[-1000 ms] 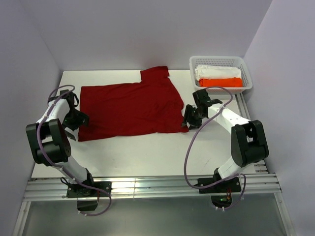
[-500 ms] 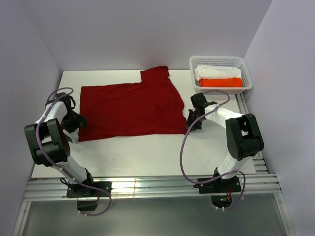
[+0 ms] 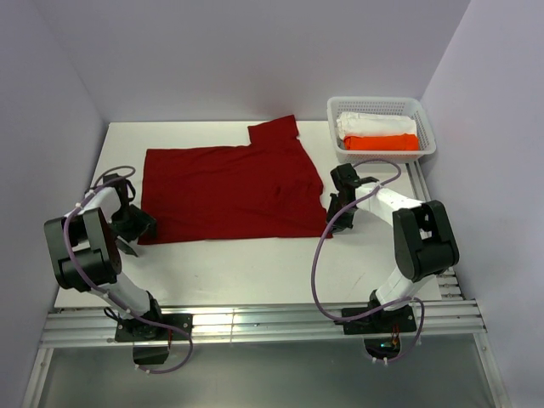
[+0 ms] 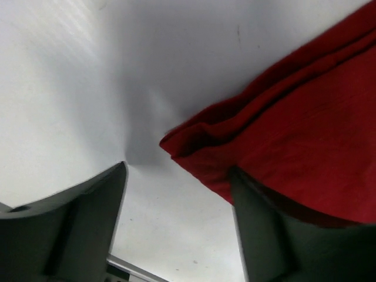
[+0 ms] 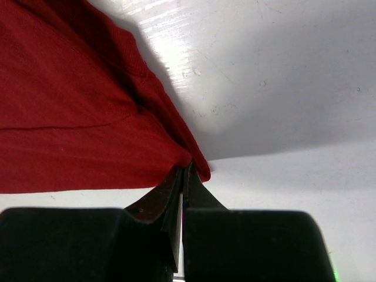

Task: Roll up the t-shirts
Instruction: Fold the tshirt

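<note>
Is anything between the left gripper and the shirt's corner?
Nothing but bare table. The left wrist view shows the shirt corner just ahead of the open left gripper.

Plain dark red t-shirt (image 3: pixel 229 191), no print; white tabletop (image 3: pixel 255 263); white basket (image 3: pixel 374 100) with a pattern of tiny holes; bright orange bundle (image 3: pixel 382 142); white cloth (image 3: pixel 374 125); black right claw (image 5: pixel 183 176); dark grey left claw (image 4: pixel 176 170); purple cables (image 3: pixel 314 268).

Top view high above the table (image 3: pixel 255 263), looking down, wrist views close-up, each sharing a t-shirt (image 3: pixel 229 191) corner.
</note>
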Available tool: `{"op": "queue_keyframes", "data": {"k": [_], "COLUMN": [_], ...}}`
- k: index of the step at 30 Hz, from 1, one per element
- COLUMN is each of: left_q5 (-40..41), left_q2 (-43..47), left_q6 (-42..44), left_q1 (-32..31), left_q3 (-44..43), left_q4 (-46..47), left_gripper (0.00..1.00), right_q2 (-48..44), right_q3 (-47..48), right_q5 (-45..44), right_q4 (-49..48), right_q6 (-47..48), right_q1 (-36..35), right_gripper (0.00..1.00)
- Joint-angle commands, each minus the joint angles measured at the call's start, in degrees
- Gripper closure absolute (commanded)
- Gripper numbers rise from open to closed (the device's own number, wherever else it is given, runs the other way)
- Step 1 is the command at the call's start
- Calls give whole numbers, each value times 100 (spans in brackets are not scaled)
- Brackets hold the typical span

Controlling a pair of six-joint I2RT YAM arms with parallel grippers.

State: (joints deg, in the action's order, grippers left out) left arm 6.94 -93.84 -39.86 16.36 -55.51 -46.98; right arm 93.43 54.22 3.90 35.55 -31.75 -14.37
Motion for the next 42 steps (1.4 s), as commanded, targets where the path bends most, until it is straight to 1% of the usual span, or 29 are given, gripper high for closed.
{"op": "queue_keyframes", "data": {"k": [1, 2, 3, 4, 5, 6, 7, 8, 12, 15, 19, 24, 29, 31, 32, 33, 34, 35, 36, 37, 38, 39, 40, 41, 42], "left_q5": [-219, -185, -149, -114, -27, 52, 149, 324, 746, 844, 651, 378, 378, 256, 142, 115, 71, 53, 97, 114, 141, 158, 124, 106, 71], "left_q2": [182, 104, 42, -28, -177, -248, -318, -432, -591, -521, -337, 129, 427, 507, 551, 603, 735, 779, 832, 946, 1008, 1087, 1261, 1333, 1394], "left_q6": [-39, -66, -101, -171, -172, -206, -215, -216, -40, 56, 127, 145, 189, 241, 259, 250, 268, 277, 259, 268, 259, 216, 198, 171, 171], "left_q1": [8, 8, 8, 8, 16, 16, 8, 8, 25, 25, 34, 34, 34, 34, 25, 25, 25, 34, 34, 25, 34, 25, 34, 25, 25], "left_q3": [66, 66, 40, -4, -100, -162, -223, -372, -610, -593, -418, -207, -48, 65, 110, 162, 224, 207, 172, 76, 23, -13, -91, -144, -293], "left_q4": [338, 382, 461, 488, 523, 515, 497, 462, 313, 155, -56, -338, -548, -584, -601, -619, -663, -724, -812, -969, -1093, -1181, -1312, -1340, -1366], "left_gripper": [27, 33, 42, 55, 63, 74, 99, 99, 99, 100, 99, 99, 99, 99, 98, 87, 72, 61, 52, 47, 41, 37, 35, 32, 31], "right_q2": [-211, -220, -220, -220, -220, -228, -228, -246, -351, -430, -545, -685, -861, -940, -967, -1054, -1133, -1308, -1397, -1467, -1529, -1581, -1591, -1591, -1582], "right_q3": [160, 159, 159, 168, 177, 177, 186, 177, 107, 89, 98, -7, -227, -420, -499, -665, -728, -780, -790, -746, -685, -493, -378, -246, 94], "right_q5": [-197, -179, -162, -127, -126, -109, -109, -109, -126, -162, -83, 110, 67, 93, 154, 198, 225, 321, 270, 191, 155, 68, -29, -65, -213], "right_q4": [180, 163, 163, 163, 189, 207, 233, 268, 426, 663, 1145, 1621, 2131, 2271, 2298, 2325, 2386, 2395, 2447, 2622, 2693, 2807, 3026, 3106, 3229], "right_q6": [-24, -33, -33, -42, -42, -42, -51, -51, -60, -60, -33, -42, -147, -191, -191, -235, -262, -253, -305, -306, -262, -271, -262, -236, -227], "right_q1": [13, 13, 13, 13, 13, 13, 13, 13, 13, 13, 13, -22, -75, -75, -75, -83, -92, -92, -92, -92, -92, -92, -92, -92, -92], "right_gripper": [100, 100, 100, 100, 100, 100, 100, 100, 100, 100, 100, 100, 100, 100, 100, 99, 95, 90, 88, 86, 82, 73, 60, 39, 32]}}
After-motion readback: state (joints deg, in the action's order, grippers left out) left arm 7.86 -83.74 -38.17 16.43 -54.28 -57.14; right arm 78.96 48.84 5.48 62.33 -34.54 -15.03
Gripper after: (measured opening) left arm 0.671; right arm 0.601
